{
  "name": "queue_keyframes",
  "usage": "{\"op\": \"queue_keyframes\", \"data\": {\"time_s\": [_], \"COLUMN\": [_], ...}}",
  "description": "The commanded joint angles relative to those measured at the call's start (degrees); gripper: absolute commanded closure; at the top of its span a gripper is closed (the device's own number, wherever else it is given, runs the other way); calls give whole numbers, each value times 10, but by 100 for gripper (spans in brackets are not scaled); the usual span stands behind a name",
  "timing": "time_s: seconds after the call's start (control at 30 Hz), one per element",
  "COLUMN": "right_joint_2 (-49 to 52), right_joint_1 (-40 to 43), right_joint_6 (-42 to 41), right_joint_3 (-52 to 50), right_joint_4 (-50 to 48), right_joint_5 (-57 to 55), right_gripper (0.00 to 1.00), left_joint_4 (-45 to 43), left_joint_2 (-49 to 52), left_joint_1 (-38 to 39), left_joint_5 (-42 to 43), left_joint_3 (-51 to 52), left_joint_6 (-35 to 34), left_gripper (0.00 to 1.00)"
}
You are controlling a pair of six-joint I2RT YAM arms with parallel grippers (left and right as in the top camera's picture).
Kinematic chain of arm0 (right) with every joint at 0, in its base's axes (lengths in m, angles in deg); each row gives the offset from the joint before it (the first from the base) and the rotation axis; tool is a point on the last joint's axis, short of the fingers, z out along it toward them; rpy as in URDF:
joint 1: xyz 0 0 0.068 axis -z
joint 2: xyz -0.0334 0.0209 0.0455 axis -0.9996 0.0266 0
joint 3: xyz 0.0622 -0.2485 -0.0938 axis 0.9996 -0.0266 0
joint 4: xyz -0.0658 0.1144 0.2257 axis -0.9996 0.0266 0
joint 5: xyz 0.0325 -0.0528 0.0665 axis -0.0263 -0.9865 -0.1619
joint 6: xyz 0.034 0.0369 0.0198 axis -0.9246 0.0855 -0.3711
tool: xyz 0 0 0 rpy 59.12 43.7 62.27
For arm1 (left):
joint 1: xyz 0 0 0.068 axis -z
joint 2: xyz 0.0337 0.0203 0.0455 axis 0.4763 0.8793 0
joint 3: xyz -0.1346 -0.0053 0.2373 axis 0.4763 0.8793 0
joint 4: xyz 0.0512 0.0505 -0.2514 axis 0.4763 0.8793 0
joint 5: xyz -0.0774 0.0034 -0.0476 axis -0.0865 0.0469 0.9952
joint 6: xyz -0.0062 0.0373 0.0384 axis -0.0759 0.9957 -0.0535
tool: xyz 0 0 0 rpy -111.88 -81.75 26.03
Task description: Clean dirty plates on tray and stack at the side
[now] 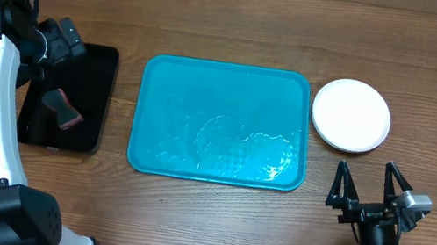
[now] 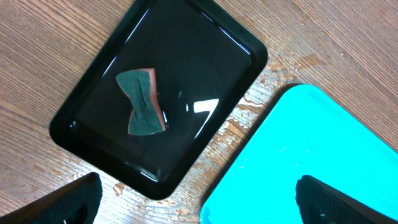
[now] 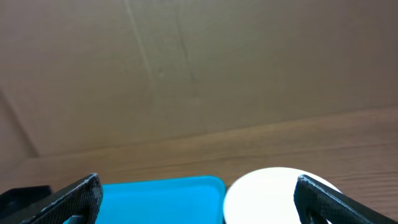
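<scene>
Turquoise plastic formed the tray (image 1: 205, 94), a wide rectangle with rounded corners and a raised rim, lying in the middle of the wooden table (image 1: 236, 19). Its floor shone wet, with pale streaks and glare gathered toward the right-hand near corner. Just beside its far right corner, apart from the rim, sat a round white plate (image 1: 351, 115) that looked clean on its upper face. Whether others lay under it could not be told.

On the tray's left side lay a smaller black tray (image 1: 99, 67) holding a bow-shaped sponge (image 1: 62, 108), dark green on top with a reddish edge. Water drops (image 2: 249, 102) beaded the wood between the two trays. The left claw (image 2: 198, 190) hung over the black tray, fingers spread wide and holding nothing. The right claw (image 1: 366, 170) stood near the table's front edge, below the plate, likewise spread and bare.
</scene>
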Motion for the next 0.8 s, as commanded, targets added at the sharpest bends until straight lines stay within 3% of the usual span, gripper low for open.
{"op": "queue_keyframes", "data": {"time_s": [0.0, 0.27, 0.5, 0.67, 0.77], "right_joint_2": [-7, -7, -7, -7, -7], "right_joint_1": [-3, -3, -3, -3, -3], "right_joint_6": [2, 0, 3, 0, 0], "right_joint_3": [-23, -77, -76, -76, -76], "right_joint_4": [-29, -105, -92, -14, -14], "right_joint_5": [-31, -31, -42, -41, -39], "right_gripper": [0, 0, 0, 0, 0], "left_joint_4": [0, 0, 0, 0, 0], "left_joint_2": [1, 1, 1, 1, 1], "left_joint_1": [4, 4, 4, 4, 4], "left_joint_5": [4, 4, 4, 4, 4], "left_joint_3": [-3, -3, -3, -3, -3], "left_joint_6": [8, 8, 8, 8, 8], "left_gripper": [0, 0, 0, 0, 0]}}
